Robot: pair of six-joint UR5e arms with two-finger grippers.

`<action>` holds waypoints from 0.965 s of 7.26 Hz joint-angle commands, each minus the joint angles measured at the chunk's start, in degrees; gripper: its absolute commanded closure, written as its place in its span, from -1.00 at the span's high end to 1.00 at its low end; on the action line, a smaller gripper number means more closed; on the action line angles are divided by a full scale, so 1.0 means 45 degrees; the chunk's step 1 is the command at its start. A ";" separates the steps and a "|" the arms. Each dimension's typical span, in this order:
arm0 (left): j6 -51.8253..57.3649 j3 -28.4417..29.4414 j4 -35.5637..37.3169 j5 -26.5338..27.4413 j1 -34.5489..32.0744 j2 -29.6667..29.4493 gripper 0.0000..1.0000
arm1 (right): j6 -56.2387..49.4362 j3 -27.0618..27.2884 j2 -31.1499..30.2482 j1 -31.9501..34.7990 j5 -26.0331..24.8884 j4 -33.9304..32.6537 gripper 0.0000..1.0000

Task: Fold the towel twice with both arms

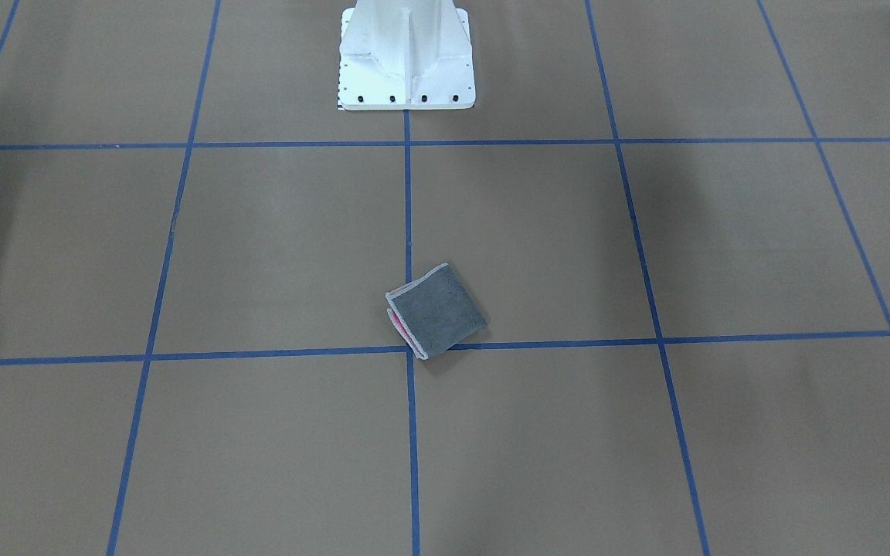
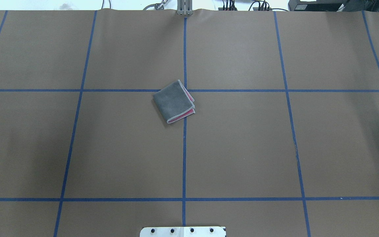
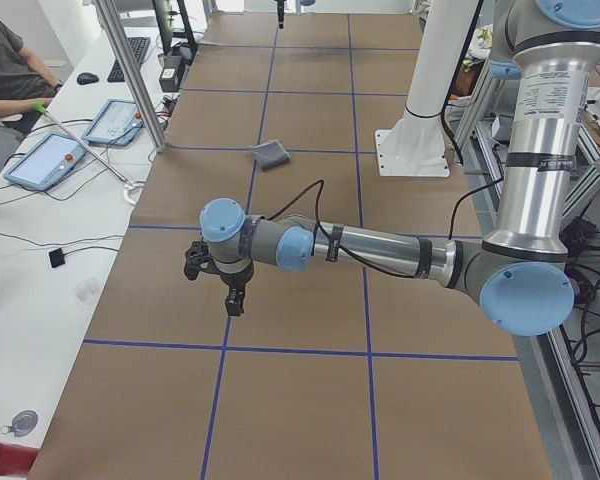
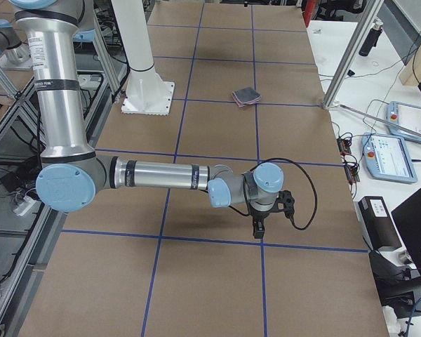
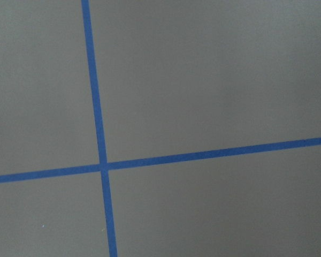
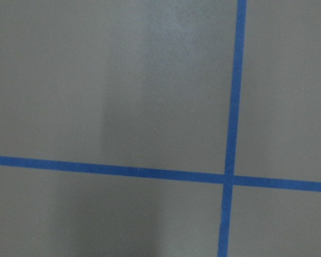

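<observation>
Towel (image 2: 173, 106) lies quarter-folded, grey out, on desk (image 2: 242, 148) ahead of pedestal (image 1: 406, 58), apparently finished, hence left fingers (image 3: 234, 300) and right fingers (image 4: 258, 226) hang far from pedestal; spread or pressed together, cannot tell.

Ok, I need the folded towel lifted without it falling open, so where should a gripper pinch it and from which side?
Probably the free corner of the towel. Stitched edging and pink show along the two edges meeting there, toward the robot's right; the other two edges are closed folds. Come in low from the robot's right and clamp every layer.
</observation>
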 commanded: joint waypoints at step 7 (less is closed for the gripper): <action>-0.0019 -0.0764 0.0682 -0.0614 -0.0317 0.0987 1.00 | -0.0179 0.2280 0.0110 -0.0202 0.0314 -0.3107 1.00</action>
